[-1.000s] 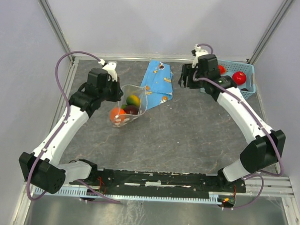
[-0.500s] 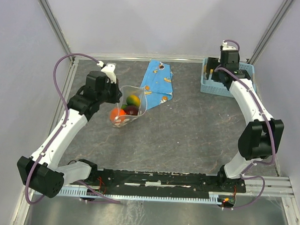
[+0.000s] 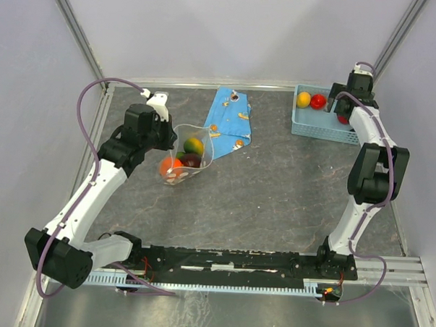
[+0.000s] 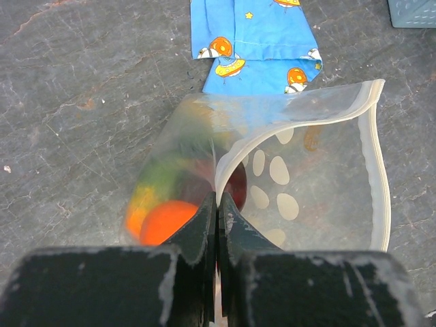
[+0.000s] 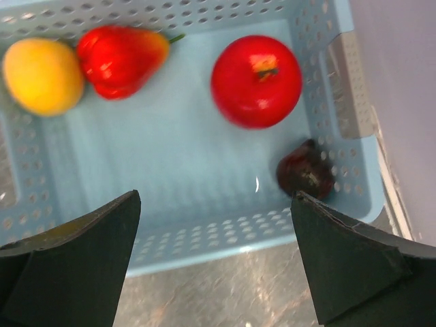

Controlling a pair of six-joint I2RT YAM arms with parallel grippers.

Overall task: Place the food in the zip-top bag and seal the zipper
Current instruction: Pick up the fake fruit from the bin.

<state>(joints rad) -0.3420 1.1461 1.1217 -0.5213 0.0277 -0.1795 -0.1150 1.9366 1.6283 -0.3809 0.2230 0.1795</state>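
The zip-top bag stands with its mouth open on the table left of centre. It holds an orange fruit, a green-yellow one and a dark purple one. My left gripper is shut on the bag's mouth edge. The whitish zipper runs round the open mouth. My right gripper is open and empty above the right end of the basket. Below it lie a red apple, a dark purple fruit, a red fruit and a yellow one.
The light-blue mesh basket sits at the back right corner, close to the right wall. The flat blue wrapper with orange prints lies just behind the bag, and also shows in the left wrist view.
My right arm has swung from beside the blue wrapper to the right, and now sits over the basket's right end. The left gripper and the bag have stayed put.
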